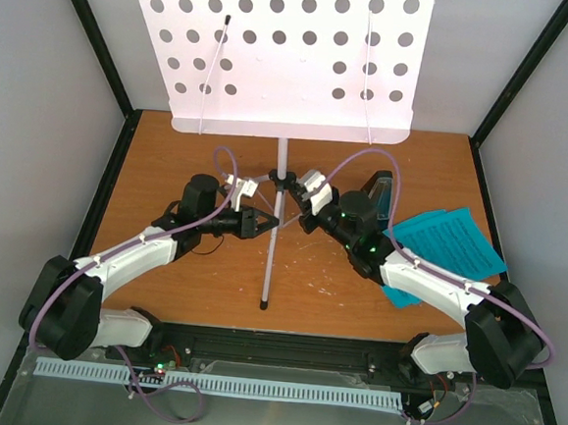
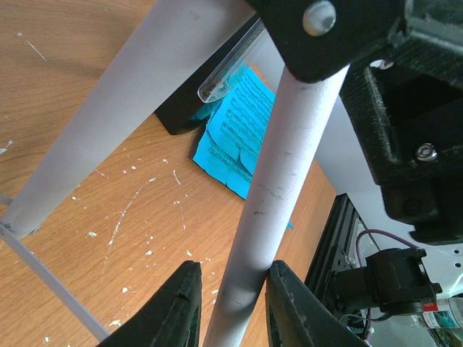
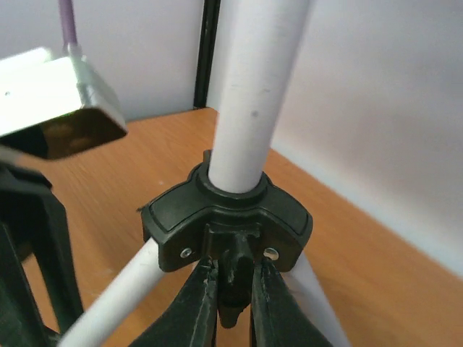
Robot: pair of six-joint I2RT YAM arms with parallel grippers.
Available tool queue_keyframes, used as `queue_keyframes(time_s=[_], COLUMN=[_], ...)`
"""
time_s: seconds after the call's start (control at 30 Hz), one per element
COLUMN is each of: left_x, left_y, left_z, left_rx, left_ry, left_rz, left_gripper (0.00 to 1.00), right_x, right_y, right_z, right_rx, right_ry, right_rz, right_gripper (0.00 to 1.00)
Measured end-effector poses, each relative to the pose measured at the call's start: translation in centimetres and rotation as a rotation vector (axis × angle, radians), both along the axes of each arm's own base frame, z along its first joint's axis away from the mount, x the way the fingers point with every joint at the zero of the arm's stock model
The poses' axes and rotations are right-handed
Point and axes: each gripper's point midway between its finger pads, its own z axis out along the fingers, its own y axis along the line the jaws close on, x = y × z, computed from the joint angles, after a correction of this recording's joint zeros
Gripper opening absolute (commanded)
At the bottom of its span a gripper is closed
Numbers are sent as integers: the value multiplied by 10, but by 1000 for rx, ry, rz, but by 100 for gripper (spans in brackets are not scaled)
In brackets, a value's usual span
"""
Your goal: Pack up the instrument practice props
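Note:
The white music stand stands at mid-table, with its hole-punched desk (image 1: pixel 287 45) at the back, its pole (image 3: pixel 260 79) and a black tripod hub (image 1: pixel 282 180). My left gripper (image 1: pixel 264 221) is open around the front leg (image 2: pixel 289 166). In the left wrist view (image 2: pixel 234 269) the right finger touches the leg and the left finger stands off it. My right gripper (image 1: pixel 302 196) is shut on the black knob (image 3: pixel 233 278) under the hub (image 3: pixel 224 217). The black metronome (image 1: pixel 379 195) stands behind my right arm. The cyan pages (image 1: pixel 451 240) lie flat at the right and also show in the left wrist view (image 2: pixel 239 134).
Another white leg (image 2: pixel 123 94) slants over the scratched wooden table (image 1: pixel 170 154). Black frame posts and grey walls close in the table at left, right and back. The desk overhangs the table's back half. The right arm's body (image 2: pixel 405 108) is close to the right of my left gripper.

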Motion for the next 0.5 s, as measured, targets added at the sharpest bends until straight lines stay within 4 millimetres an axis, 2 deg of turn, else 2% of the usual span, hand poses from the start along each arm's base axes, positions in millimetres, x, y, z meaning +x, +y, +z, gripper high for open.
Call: queue_keyframes(time_s=[0.23,0.37,0.5], left_x=[0,1,2], left_y=[1,3,6], left_z=[0,2,4], left_rx=[3,7,13], left_ry=[0,-10,-22], left_rz=[5,21,40], left_gripper=[28,32,37], right_x=[4,5,5], right_y=[-3,-4,-11], right_z=[0,2,2], right_rx=[-373,-514,-534], right_ry=[-368,-512,-527], right_rz=[-6,-18,-39], right_gripper=[7,20,33])
